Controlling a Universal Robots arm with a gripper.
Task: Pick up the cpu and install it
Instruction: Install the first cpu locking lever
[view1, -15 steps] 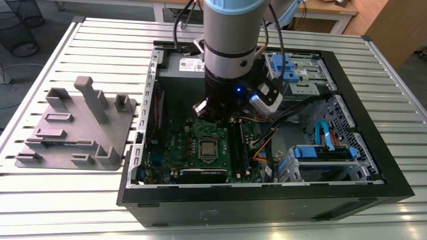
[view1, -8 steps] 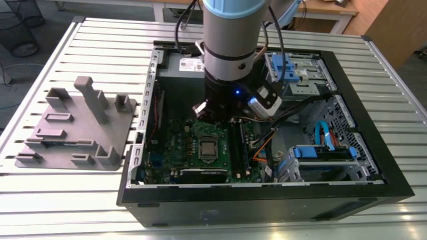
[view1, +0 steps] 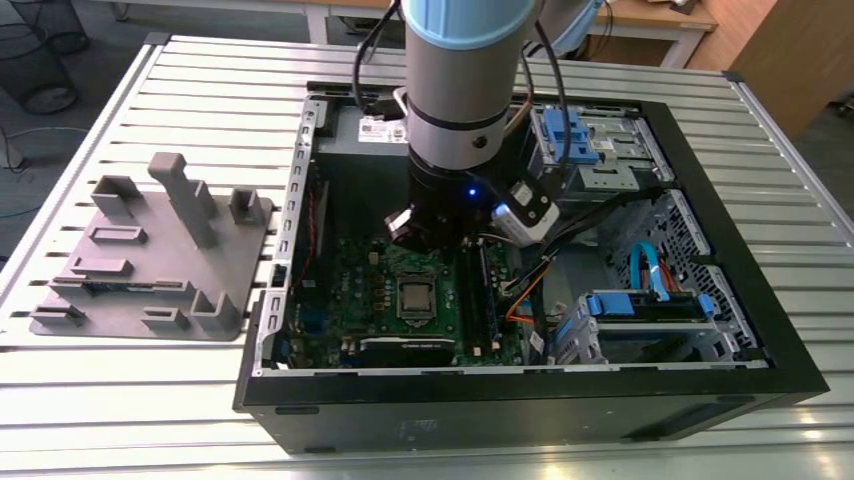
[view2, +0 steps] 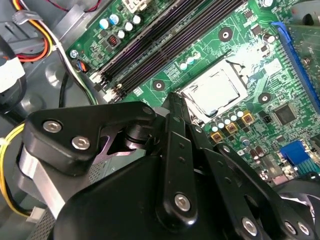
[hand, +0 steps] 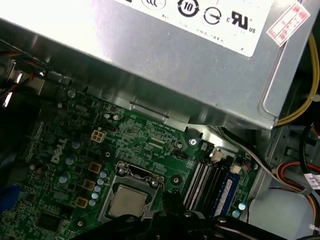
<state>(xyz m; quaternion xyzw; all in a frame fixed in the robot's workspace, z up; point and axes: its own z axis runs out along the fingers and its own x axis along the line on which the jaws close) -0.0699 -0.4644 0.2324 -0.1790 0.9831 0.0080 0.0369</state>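
The open computer case (view1: 747, 375) lies on its side on a slatted metal table (view1: 147, 400). Inside it sits the green board (view1: 367, 300), and near the board's middle is the socket (view1: 415, 299), a dark frame with a metal rim. The cpu (view1: 416, 298) rests inside that socket, its pale silvery top facing up; it shows in both wrist views (view2: 215, 92) (hand: 129, 202). Beside the socket run the long dark memory slots (view2: 165, 42). A silver power supply (hand: 175, 45) fills one end of the case, and blue drive brackets (view1: 647, 305) sit in the bays at the exterior view's right.

Outside the case, at the exterior view's left, a grey tray (view1: 140, 260) with upright posts stands on the table.

The arm (view1: 461, 80) reaches down into the case, and the gripper (view2: 175, 102) hangs just above the board, near the socket's edge. In the second wrist view its black fingers (view2: 176, 130) lie close together and narrow to a tip with nothing between them. The gripper's black links hide part of the board in both wrist views, and in the exterior view the arm covers the board's far portion.
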